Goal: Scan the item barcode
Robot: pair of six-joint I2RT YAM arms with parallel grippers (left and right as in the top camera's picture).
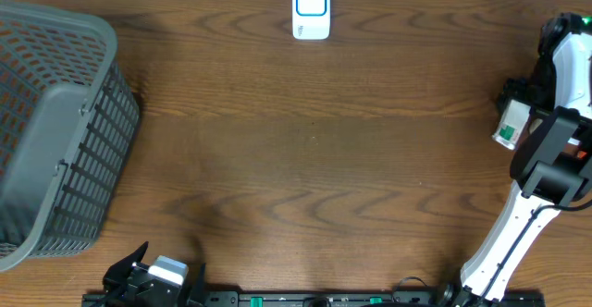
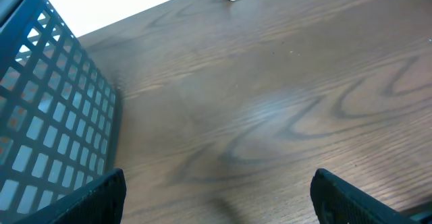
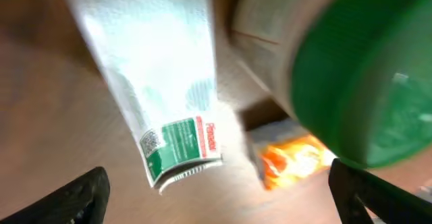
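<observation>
The item, a white tube with a green label [image 3: 177,140], lies on the table just ahead of my right gripper [image 3: 223,207]. That gripper is open, its two black fingertips [image 3: 81,197] wide apart with nothing between them. From overhead the tube's end [image 1: 507,128] shows at the right edge, beside the right arm [image 1: 546,159]. The white scanner with a blue-framed window [image 1: 311,9] stands at the far middle of the table. My left gripper [image 2: 219,207] hangs open over bare wood at the front left [image 1: 129,272].
A grey mesh basket [image 1: 55,131] fills the left side and shows close by in the left wrist view [image 2: 47,123]. A green-lidded container [image 3: 364,69] and an orange packet [image 3: 290,158] lie next to the tube.
</observation>
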